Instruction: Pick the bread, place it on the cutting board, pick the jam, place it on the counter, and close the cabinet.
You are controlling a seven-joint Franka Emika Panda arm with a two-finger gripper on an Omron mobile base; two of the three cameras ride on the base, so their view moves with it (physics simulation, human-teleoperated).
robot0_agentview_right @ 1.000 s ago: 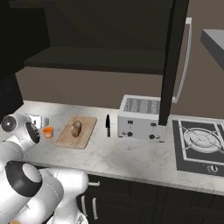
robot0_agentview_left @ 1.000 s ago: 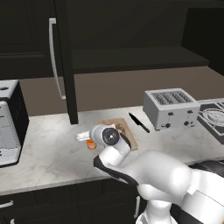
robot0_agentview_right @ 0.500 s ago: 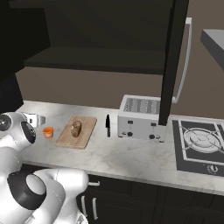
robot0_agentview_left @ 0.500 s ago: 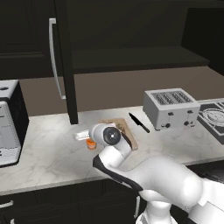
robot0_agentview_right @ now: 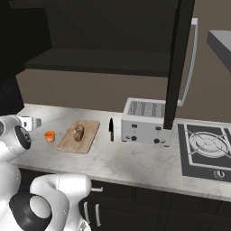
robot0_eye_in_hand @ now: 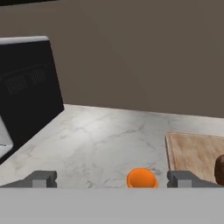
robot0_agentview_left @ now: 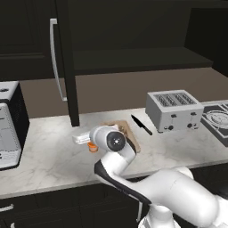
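Note:
The orange jam stands on the marbled counter, low between my gripper's widely parted fingertips, nearer the right one and touching neither. From the right base view the jam sits just left of the wooden cutting board, where the brown bread lies. My open gripper hovers left of and slightly above the jar. In the left base view the gripper is beside the jam, and my arm hides part of the board. The cabinet door stands open.
A black knife lies right of the board, then a silver toaster and a stove. A dark appliance stands on the counter left of the gripper. The open door's edge hangs above the counter behind the jam.
My hand has drawn back a little, up and to the left of the jam. The jam, bread and board have stayed where they were.

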